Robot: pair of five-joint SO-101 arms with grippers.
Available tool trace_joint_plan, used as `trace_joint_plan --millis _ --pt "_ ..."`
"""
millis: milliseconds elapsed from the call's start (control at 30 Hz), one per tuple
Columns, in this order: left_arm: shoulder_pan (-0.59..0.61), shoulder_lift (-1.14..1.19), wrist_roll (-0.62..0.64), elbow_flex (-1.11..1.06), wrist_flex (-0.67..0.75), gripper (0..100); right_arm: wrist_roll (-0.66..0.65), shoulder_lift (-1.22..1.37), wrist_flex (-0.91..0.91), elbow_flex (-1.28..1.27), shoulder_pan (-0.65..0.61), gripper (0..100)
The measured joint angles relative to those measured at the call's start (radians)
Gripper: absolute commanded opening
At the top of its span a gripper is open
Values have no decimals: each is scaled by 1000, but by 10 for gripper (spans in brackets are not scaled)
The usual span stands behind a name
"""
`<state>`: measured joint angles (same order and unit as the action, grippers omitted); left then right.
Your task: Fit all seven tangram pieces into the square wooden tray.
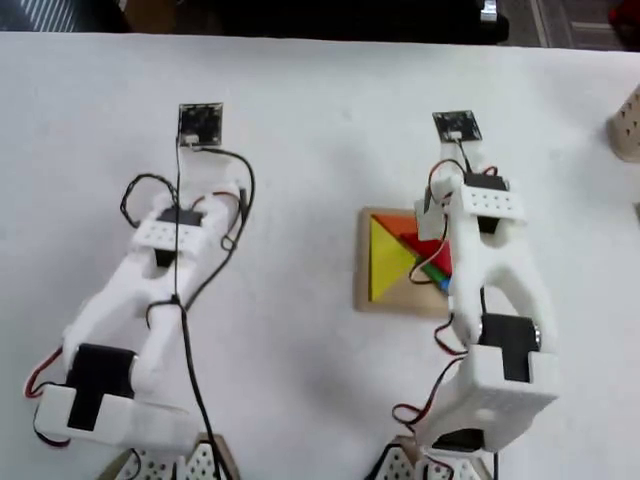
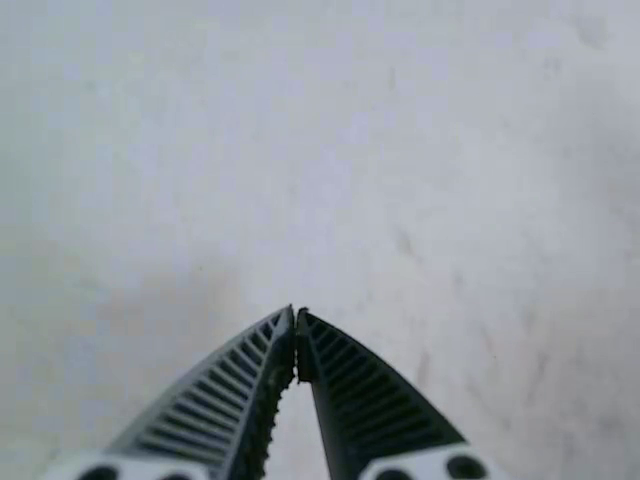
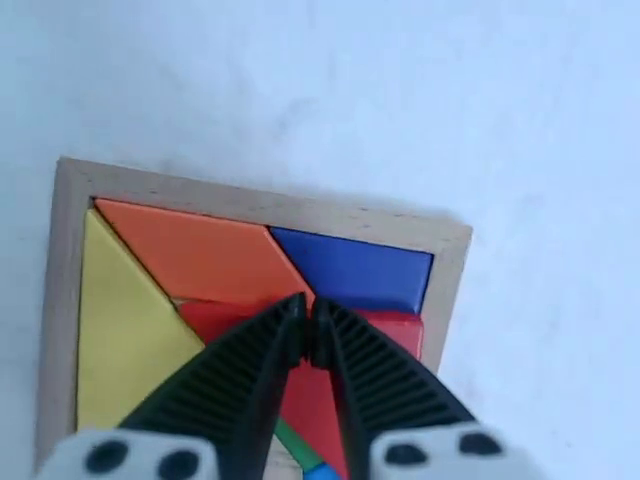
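The square wooden tray [image 1: 362,262] lies on the white table under the right arm, and the same tray [image 3: 262,203] shows in the right wrist view. It holds coloured tangram pieces: a yellow triangle [image 3: 120,330], an orange parallelogram [image 3: 205,250], a blue piece [image 3: 350,265], red pieces [image 3: 305,395] and a sliver of green [image 3: 295,440]. The yellow triangle [image 1: 388,262] and orange parallelogram [image 1: 392,224] also show from above. My right gripper [image 3: 305,315] is shut, its tips over the red pieces near the tray's middle. My left gripper [image 2: 296,322] is shut over bare table, away from the tray.
The table [image 1: 320,120] is white and open between the arms. A pale perforated object [image 1: 627,125] stands at the far right edge. Black and red cables [image 1: 215,200] run along the left arm.
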<state>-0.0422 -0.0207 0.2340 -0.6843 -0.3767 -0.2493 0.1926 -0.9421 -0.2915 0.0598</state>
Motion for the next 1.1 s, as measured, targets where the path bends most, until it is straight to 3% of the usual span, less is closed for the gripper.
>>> trace_joint_plan --millis 733,1100 --pt "2 127 0 83 41 24 -51 2 -140 5 -43 18" --pt "2 127 0 83 41 23 -101 -221 -87 -264 -130 18"
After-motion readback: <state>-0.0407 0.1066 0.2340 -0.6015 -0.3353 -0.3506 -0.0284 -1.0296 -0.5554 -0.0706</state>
